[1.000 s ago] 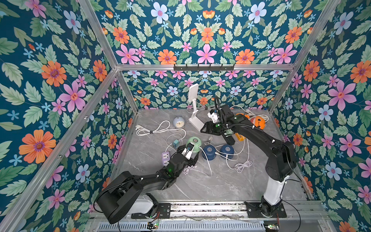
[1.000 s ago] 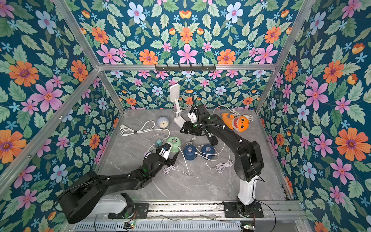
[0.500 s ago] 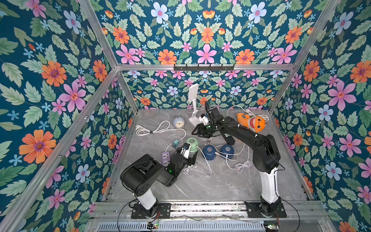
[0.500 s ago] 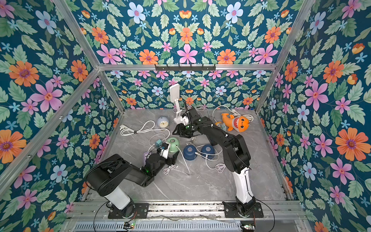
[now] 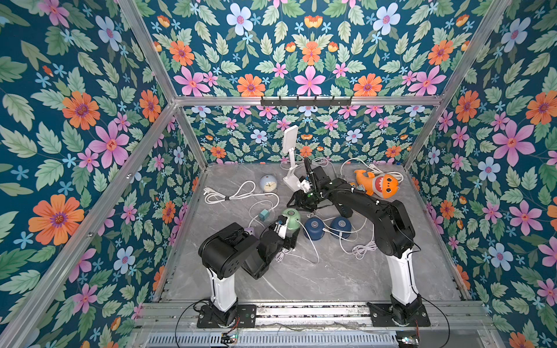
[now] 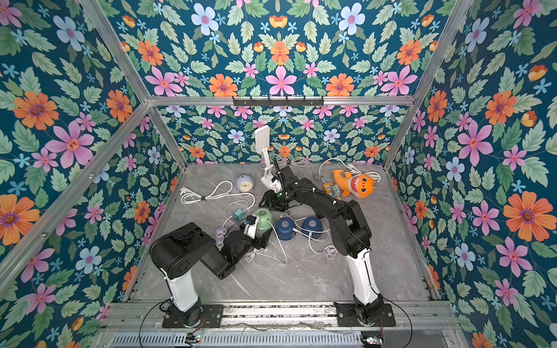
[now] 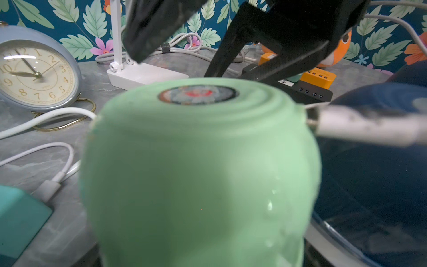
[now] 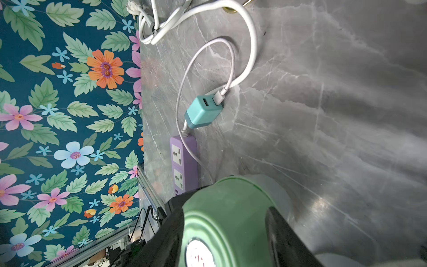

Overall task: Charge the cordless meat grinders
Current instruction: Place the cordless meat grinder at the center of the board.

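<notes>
I see the pale green grinder [image 5: 291, 216] standing on the surface [image 5: 301, 280], white cable [image 7: 369, 127] at its side, my right fingers [image 7: 147, 27] spread astride its dome, while I cannot tell whether the left fingers [image 5: 288, 240] grip its base, so a skewed squeeze could tip it and dislodge that cable.

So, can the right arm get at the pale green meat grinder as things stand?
Probably yes: the right pincer hangs open just above the pale green meat grinder, a finger either side of its top, nothing between them.

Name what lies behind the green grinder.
The right gripper, a white lamp base and a black power strip; the green grinder and gripper cover part of the strip.
</notes>
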Tool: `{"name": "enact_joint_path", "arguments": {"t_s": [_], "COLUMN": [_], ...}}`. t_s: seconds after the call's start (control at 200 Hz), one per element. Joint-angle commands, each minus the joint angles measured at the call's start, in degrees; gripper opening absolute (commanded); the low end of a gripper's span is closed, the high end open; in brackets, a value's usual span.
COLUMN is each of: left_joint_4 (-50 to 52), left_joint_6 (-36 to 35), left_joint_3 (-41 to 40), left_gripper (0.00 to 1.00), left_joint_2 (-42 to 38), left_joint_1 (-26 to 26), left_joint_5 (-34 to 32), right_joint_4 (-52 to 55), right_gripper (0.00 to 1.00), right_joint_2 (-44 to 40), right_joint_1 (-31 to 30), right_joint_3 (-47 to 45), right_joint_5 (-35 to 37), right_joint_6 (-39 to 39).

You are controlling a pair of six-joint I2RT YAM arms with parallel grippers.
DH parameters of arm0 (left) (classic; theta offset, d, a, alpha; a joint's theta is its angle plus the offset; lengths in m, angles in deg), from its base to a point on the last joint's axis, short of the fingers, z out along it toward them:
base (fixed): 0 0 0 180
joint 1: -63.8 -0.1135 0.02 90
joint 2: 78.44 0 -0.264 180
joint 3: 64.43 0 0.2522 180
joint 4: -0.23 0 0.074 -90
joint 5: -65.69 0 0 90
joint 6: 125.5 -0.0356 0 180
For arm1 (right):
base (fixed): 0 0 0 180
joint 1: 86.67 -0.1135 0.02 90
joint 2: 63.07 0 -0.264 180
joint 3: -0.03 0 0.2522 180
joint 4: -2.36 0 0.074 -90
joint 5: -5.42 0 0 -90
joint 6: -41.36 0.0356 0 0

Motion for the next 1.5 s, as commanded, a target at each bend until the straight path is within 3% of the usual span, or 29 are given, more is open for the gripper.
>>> {"name": "enact_joint_path", "arguments": {"t_s": [0.0, 0.045, 0.335, 0.72, 1.005, 1.17, 1.495], "left_joint_4": [-2.5, -2.5, 2.1, 13.2, 37.1, 56.4, 81.3], "left_joint_6": [0.8, 0.8, 2.4, 5.9, 10.7, 18.3, 28.6], "left_joint_3": [-0.2, -0.8, -3.7, -7.9, -7.0, -2.0, 6.3], "left_gripper": [0.94, 1.0, 1.0, 1.0, 1.0, 1.0, 1.0], "left_joint_2": [0.1, -0.2, -4.6, -12.7, -27.5, -34.8, -45.7], "left_joint_1": [-0.1, 0.0, 0.5, 1.9, 3.7, 3.8, 3.9], "left_joint_5": [-1.1, -1.6, -1.4, -6.3, -13.3, -16.5, -23.0], "right_joint_4": [-0.3, -0.5, 0.2, 1.7, 6.4, 9.0, 10.2], "right_gripper": [0.57, 0.58, 0.58, 0.58, 0.58, 0.58, 0.55], "right_joint_2": [-1.2, -1.5, -2.4, -7.3, -15.5, -21.1, -33.1], "right_joint_1": [-0.1, -0.1, -0.1, -0.1, 0.0, 0.0, 0.0], "right_joint_3": [-0.5, -0.9, -0.6, -2.8, -6.8, -10.3, -18.8], "right_joint_5": [-0.1, -0.1, 0.5, 2.4, 10.0, 14.8, 21.3], "right_joint_6": [-0.3, -0.2, -0.7, -3.0, -7.9, -10.9, -14.5]}}
